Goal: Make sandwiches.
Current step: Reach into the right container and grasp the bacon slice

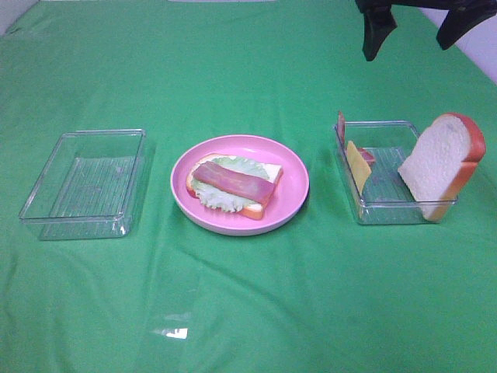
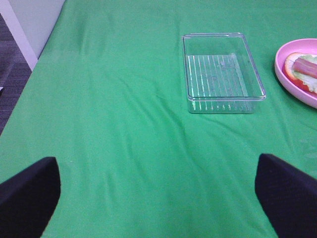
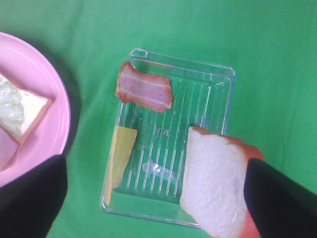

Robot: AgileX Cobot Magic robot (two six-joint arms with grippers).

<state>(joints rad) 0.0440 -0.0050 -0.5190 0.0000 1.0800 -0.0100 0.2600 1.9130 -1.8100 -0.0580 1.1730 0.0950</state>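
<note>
You: right pincer (image 3: 156,198) gaping above tray (image 3: 208,99) near right edge of bench (image 1: 466,295); cheese slice (image 3: 121,158) leaning lengthwise along wall facing plate (image 3: 49,89); left pincer (image 2: 158,198) gaping too, farther off.

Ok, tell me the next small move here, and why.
Probably lower the open right gripper onto the cheese slice leaning in the right tray: the stack on the pink plate shows bread, lettuce and bacon but no cheese, and the fingers hang above that tray.
</note>
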